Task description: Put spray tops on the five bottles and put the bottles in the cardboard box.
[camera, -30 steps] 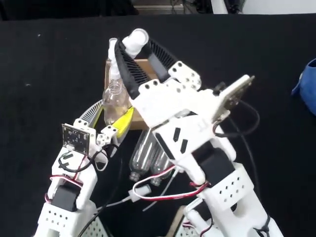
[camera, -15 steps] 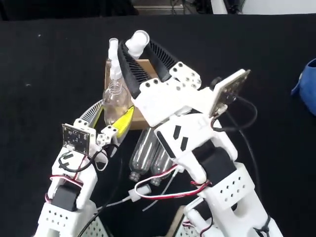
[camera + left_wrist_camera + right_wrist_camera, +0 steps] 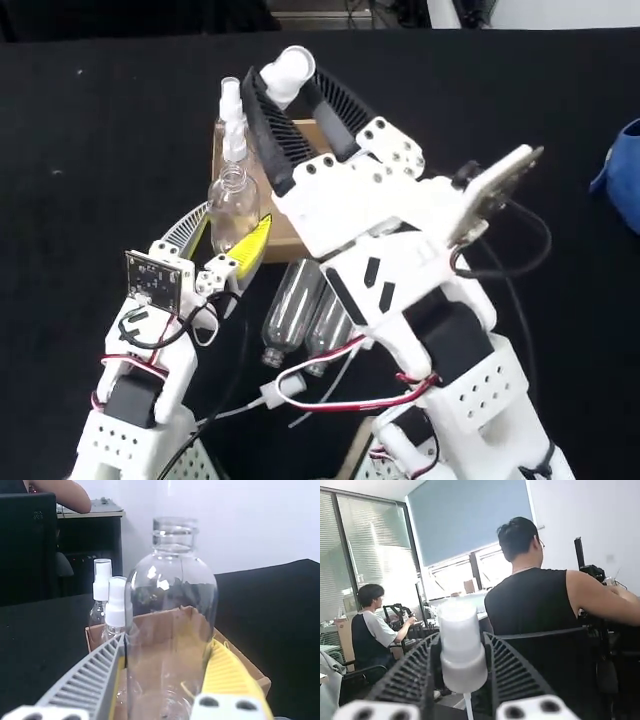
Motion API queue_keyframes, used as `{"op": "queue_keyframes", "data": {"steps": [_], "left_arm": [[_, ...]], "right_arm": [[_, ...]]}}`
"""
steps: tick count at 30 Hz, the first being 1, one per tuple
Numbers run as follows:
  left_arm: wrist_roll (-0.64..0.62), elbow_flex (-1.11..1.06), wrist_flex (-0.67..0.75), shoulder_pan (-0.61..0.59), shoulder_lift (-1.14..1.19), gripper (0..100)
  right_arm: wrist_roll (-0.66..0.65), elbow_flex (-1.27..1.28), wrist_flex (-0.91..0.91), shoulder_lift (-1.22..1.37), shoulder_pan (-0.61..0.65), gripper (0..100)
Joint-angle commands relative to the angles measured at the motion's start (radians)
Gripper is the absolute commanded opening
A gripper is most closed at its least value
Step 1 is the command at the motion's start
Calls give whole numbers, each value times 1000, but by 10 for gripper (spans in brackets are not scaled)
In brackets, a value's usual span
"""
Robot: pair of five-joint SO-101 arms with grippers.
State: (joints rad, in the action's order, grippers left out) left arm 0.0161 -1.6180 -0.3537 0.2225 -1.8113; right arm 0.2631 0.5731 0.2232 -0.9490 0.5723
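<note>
We see the left gripper (image 3: 235,215) clamped on an upright, uncapped bottle (image 3: 232,200) just near of the cardboard box (image 3: 219,160). Its wrist view adds two capped bottles (image 3: 102,580) standing at the box's far left corner. The right gripper (image 3: 288,82), raised over the box, pinches a spray top (image 3: 292,68). From above, two bare bottles (image 3: 290,305) lie nearer us.

Largely hidden beneath the right arm (image 3: 400,250): cardboard box (image 3: 285,240) and base ends of two lying bottles (image 3: 295,312). Cut off at picture edge: foot of the upright bottle (image 3: 170,630), tube of the spray top (image 3: 462,650), unidentifiable blue thing (image 3: 622,180).
</note>
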Motion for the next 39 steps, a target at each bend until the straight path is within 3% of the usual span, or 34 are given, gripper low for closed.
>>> {"op": "queue_keyframes", "data": {"steps": [1,15,20,24,32,39], "left_arm": [[-2,16,25,4,-12,33],[-2,16,25,4,-12,33],[-2,16,25,4,-12,33],[-2,16,25,4,-12,33],[-2,16,25,4,-12,33],[-2,16,25,4,-12,33]], "right_arm": [[-14,-39,55,-1,-12,12],[-14,5,213,7,29,15],[-153,65,212,7,138,15],[-199,87,218,8,153,16],[-203,48,330,8,206,201],[-203,-50,359,7,201,131]]}}
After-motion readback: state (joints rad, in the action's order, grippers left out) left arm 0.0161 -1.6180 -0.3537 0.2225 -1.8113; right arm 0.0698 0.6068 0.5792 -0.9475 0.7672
